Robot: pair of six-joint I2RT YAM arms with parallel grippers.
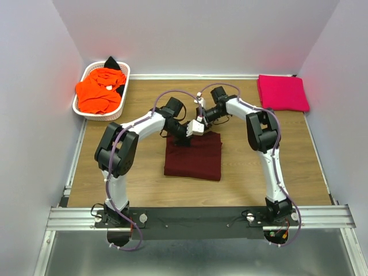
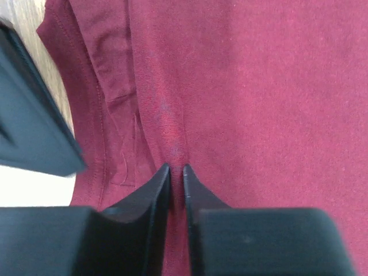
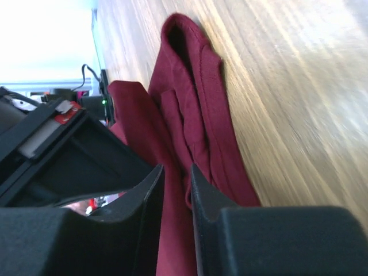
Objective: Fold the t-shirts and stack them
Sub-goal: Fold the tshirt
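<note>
Item, maroon shirt (image 1: 193, 156): lies mid-table as a flat rectangle, partly folded, with both arms meeting over its far edge. Left gripper (image 2: 175, 169): fingers all but together, pinching a raised ridge of maroon cloth near the layered hem at that edge. Right gripper (image 3: 175, 172): fingers narrowly parted with a fold of the same cloth filling the gap, so judged to be gripping it; the shirt's doubled edge and the bare table (image 3: 299, 86) show beyond. Item, pink shirt (image 1: 282, 92): folded square, set at the far right corner of the table, well apart from the maroon one; counted as done and as the likely foot of the stack. Item, orange shirt (image 1: 99, 92): crumpled, heaped in the white basket (image 1: 123, 102) at the far left corner, unfolded. Item, black shirt (image 1: 113, 62): only a peak and an edge show behind and beside the orange one, in the same basket, unfolded. Standing of the work, as judged: one shirt finished, one in mid-fold with a further fold apparently about to be made from the far edge, two untouched, nothing stacked yet; roughly a third of the way through.
</note>
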